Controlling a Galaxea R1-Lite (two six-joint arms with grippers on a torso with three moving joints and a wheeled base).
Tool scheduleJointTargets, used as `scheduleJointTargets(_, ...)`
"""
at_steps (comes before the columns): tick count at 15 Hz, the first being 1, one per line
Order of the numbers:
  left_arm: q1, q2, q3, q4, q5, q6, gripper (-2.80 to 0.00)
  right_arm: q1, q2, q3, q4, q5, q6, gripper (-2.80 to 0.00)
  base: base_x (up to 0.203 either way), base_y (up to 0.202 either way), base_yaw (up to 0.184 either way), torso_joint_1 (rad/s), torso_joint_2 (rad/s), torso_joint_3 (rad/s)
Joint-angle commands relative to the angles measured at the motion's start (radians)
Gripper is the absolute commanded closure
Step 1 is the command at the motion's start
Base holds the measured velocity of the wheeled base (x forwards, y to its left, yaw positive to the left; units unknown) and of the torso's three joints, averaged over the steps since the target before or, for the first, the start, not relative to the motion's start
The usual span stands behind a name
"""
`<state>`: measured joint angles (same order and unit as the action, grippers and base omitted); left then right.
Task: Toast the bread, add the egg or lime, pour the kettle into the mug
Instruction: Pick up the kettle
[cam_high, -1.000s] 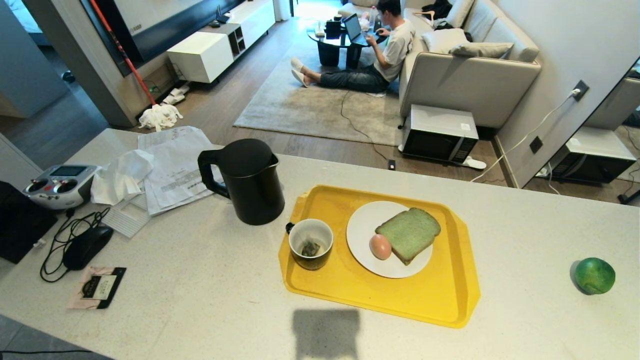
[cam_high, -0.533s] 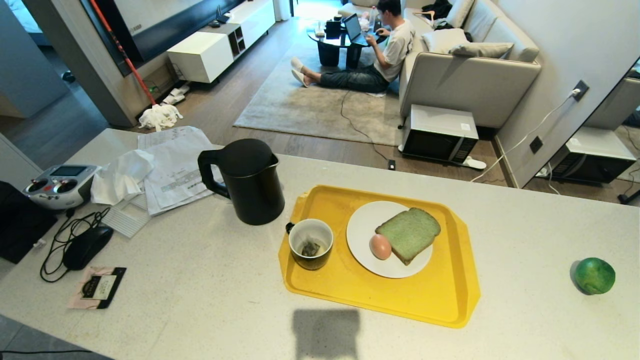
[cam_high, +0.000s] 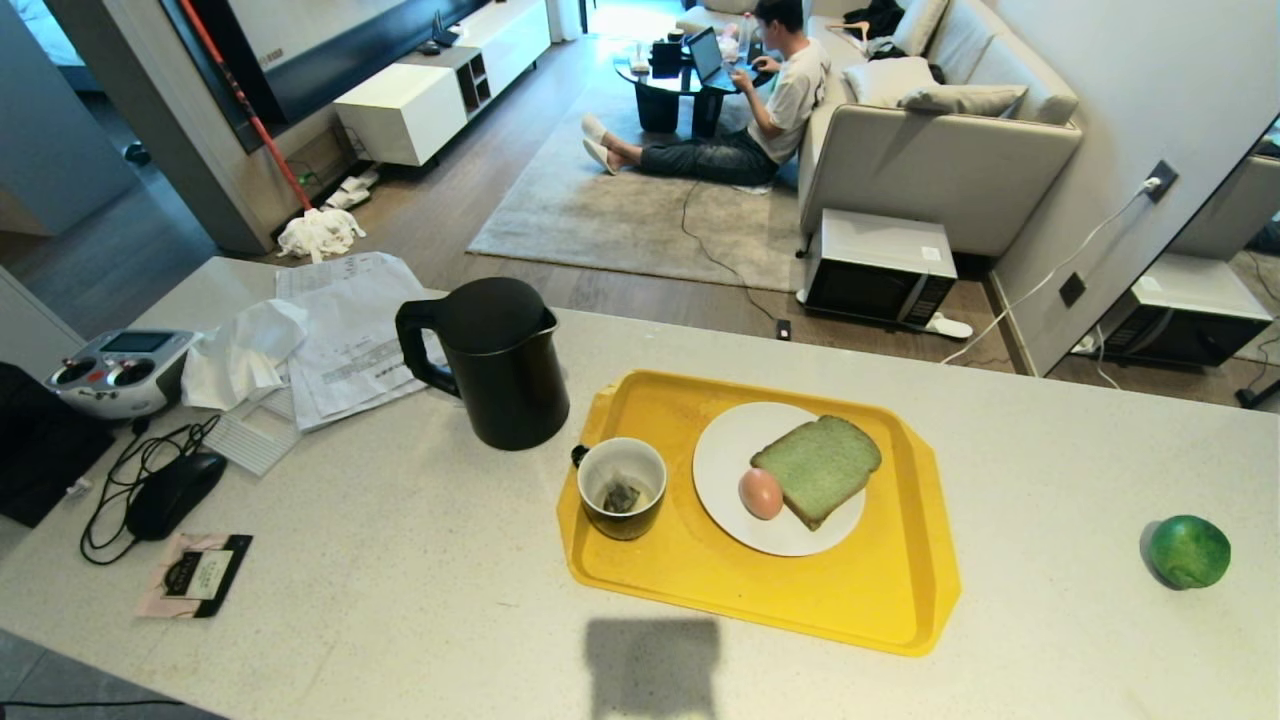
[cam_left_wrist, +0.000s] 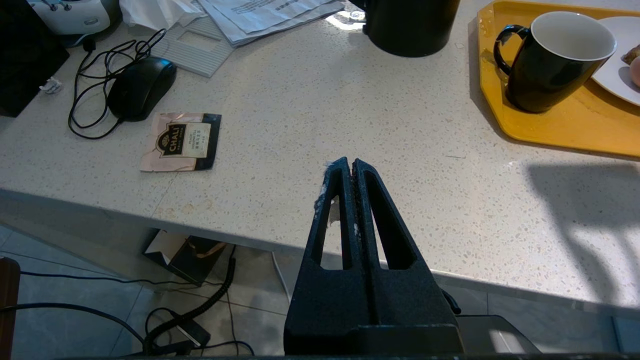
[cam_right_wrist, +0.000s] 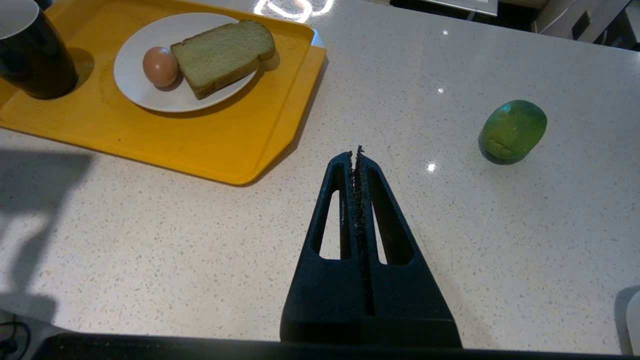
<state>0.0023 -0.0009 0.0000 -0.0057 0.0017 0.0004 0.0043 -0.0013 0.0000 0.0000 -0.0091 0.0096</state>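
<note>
we see a pale speckled bench (cam_high: 400, 600) with a yellow tray (cam_high: 760, 600) near its middle. on the tray a white plate (cam_high: 725, 450) carries the bread (cam_high: 818, 468), lying flat, and the egg (cam_high: 760, 493) touching the bread's near left edge. the mug (cam_high: 621, 488) stands upright on the tray's left part, just beside the plate, its handle turned to the left, a tea bag inside. the kettle (cam_high: 497, 362) stands on the bench just behind and left of the mug, off the tray, lid on, handle to the left. the lime (cam_high: 1188, 551) sits alone on the bench, well apart from the tray, far to the right.

our left hand (cam_left_wrist: 348, 162) is pressed fully closed with nothing in it, hanging over the near bench edge, with a tea sachet (cam_left_wrist: 181, 141) and a black mouse (cam_left_wrist: 141, 87) beyond it on one side and the mug and tray beyond it on the other. our right hand (cam_right_wrist: 356, 154) is likewise pinched together and empty, above bare bench between the tray's corner and the lime.

papers (cam_high: 350, 330) and a grey controller (cam_high: 120, 370) lie at the bench's left end. beyond the bench a person (cam_high: 760, 110) sits on a rug by a sofa (cam_high: 940, 130), and a microwave (cam_high: 878, 268) stands on the floor.
</note>
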Motion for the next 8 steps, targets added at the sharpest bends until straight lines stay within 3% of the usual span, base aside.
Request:
scheduleJointTargets(1,0.001,-0.001,0.002,0.000,0.001,0.000,0.00,0.000,0.001,0.002,0.000,0.000,0.000,0.00,0.000,0.000,0.000,0.000,0.00,0.000)
scheduleJointTargets(8,0.001,-0.001,0.001,0.000,0.001,0.002,0.00,0.000,0.001,0.002,0.000,0.000,0.000,0.00,0.000,0.000,0.000,0.000,0.00,0.000)
